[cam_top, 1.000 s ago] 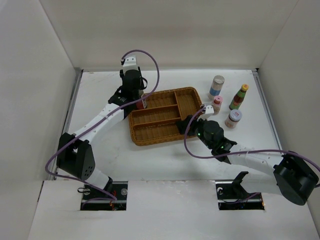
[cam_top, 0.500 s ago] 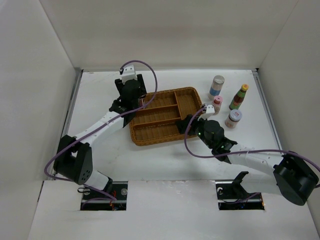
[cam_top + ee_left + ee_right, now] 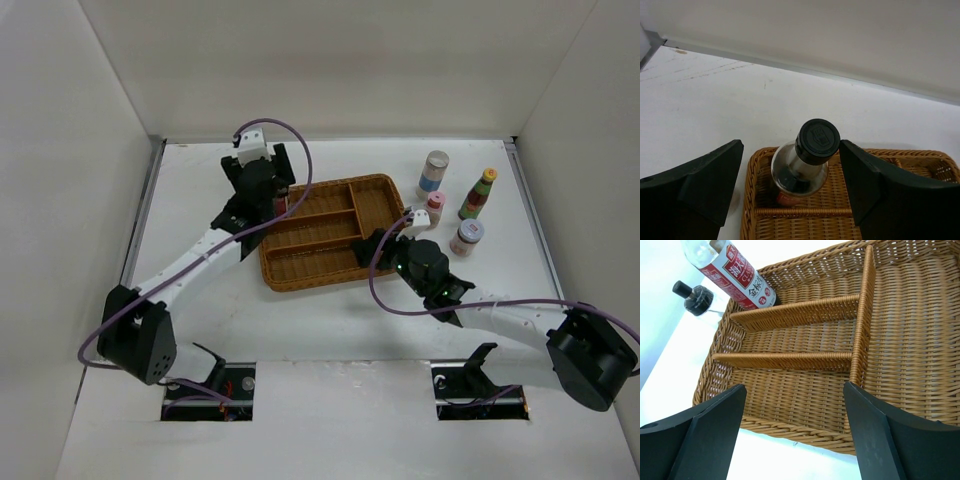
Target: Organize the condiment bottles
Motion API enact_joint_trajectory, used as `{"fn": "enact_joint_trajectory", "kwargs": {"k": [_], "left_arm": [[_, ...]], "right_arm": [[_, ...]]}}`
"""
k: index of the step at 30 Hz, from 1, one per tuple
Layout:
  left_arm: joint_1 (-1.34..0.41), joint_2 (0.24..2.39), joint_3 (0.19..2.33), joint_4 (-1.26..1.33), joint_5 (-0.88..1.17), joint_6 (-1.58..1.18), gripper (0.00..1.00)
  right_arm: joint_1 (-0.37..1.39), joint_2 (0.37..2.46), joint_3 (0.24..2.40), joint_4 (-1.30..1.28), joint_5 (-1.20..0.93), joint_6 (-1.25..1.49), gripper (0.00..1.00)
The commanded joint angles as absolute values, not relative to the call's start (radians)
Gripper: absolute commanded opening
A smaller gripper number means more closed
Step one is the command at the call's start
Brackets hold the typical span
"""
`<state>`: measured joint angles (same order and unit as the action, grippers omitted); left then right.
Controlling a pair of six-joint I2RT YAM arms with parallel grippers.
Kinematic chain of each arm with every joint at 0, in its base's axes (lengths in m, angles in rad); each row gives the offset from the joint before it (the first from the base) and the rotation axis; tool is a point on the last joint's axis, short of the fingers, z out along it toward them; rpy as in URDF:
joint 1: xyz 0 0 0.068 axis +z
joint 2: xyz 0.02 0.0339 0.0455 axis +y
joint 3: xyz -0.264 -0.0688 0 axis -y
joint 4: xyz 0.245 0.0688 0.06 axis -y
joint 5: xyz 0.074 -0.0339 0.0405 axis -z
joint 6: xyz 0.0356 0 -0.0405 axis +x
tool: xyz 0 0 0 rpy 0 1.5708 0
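The tall clear black-capped bottle (image 3: 816, 142) stands upright in the far-left corner of the wicker tray (image 3: 748, 202). My left gripper (image 3: 790, 146) is open around it, and the right finger sits close beside the cap. In the top view that gripper (image 3: 265, 190) hangs over the tray's far-left corner. My right gripper (image 3: 795, 390) is open and empty above the tray's near compartment (image 3: 805, 432). A short black-capped bottle (image 3: 694, 297) stands on the table just outside the tray, beyond the tall bottle (image 3: 735, 275).
To the right of the tray (image 3: 312, 283) stand the blue-labelled white-capped bottle (image 3: 433, 172), the pink-capped one (image 3: 434, 207), the dark green-yellow-capped one (image 3: 478, 194) and the squat pale-lidded jar (image 3: 466, 237). White walls enclose the table on three sides.
My left gripper has opened and let go of the tall bottle, which now stands in the tray, and the arm has moved only a little. The right gripper has opened wider.
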<state>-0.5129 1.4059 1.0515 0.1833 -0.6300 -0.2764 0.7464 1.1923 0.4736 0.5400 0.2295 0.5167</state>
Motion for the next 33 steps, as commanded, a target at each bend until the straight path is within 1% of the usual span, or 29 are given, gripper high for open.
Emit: {"fn": "enact_joint_trajectory", "kwargs": {"k": [1, 4, 8, 11, 14, 16, 18, 20, 21, 23, 25, 29, 31, 33], "left_arm": [[-0.516, 1.296, 1.032, 0.212, -0.66, -0.275, 0.79], [-0.518, 1.191, 0.939, 0.209, -0.699, -0.294, 0.79], [-0.502, 1.075, 0.781, 0.161, -0.712, -0.426, 0.72], [-0.479, 1.089, 0.727, 0.101, -0.71, -0.497, 0.72], [-0.44, 1.172, 0.719, 0.092, -0.704, -0.508, 0.77], [-0.412, 1.233, 0.73, 0.103, -0.703, -0.505, 0.78], [-0.398, 1.284, 0.738, 0.135, -0.719, -0.5, 0.79], [-0.374, 1.327, 0.744, 0.172, -0.723, -0.499, 0.79], [-0.364, 1.347, 0.75, 0.178, -0.724, -0.496, 0.79], [-0.344, 1.379, 0.762, 0.187, -0.719, -0.494, 0.79], [-0.331, 1.407, 0.77, 0.204, -0.713, -0.491, 0.79], [-0.308, 1.445, 0.798, 0.221, -0.706, -0.48, 0.79], [-0.295, 1.469, 0.814, 0.225, -0.693, -0.469, 0.79], [-0.286, 1.494, 0.825, 0.236, -0.672, -0.466, 0.78]], "right_arm": [[0.74, 1.175, 0.463, 0.601, 0.219, 0.52, 0.86], [0.74, 1.17, 0.463, 0.601, 0.219, 0.52, 0.86], [0.731, 1.155, 0.456, 0.601, 0.222, 0.522, 0.86], [0.731, 1.155, 0.456, 0.601, 0.222, 0.523, 0.85], [0.731, 1.155, 0.453, 0.601, 0.224, 0.523, 0.84], [0.731, 1.141, 0.446, 0.607, 0.218, 0.52, 0.78], [0.735, 1.12, 0.434, 0.623, 0.212, 0.512, 0.66], [0.736, 1.098, 0.422, 0.64, 0.215, 0.506, 0.49], [0.736, 1.086, 0.416, 0.644, 0.216, 0.505, 0.43], [0.736, 1.057, 0.403, 0.646, 0.224, 0.505, 0.39], [0.736, 1.016, 0.388, 0.653, 0.233, 0.505, 0.41], [0.736, 0.976, 0.361, 0.689, 0.252, 0.503, 0.58], [0.736, 0.982, 0.364, 0.686, 0.249, 0.503, 0.66], [0.736, 0.982, 0.364, 0.687, 0.252, 0.499, 0.7]]}}
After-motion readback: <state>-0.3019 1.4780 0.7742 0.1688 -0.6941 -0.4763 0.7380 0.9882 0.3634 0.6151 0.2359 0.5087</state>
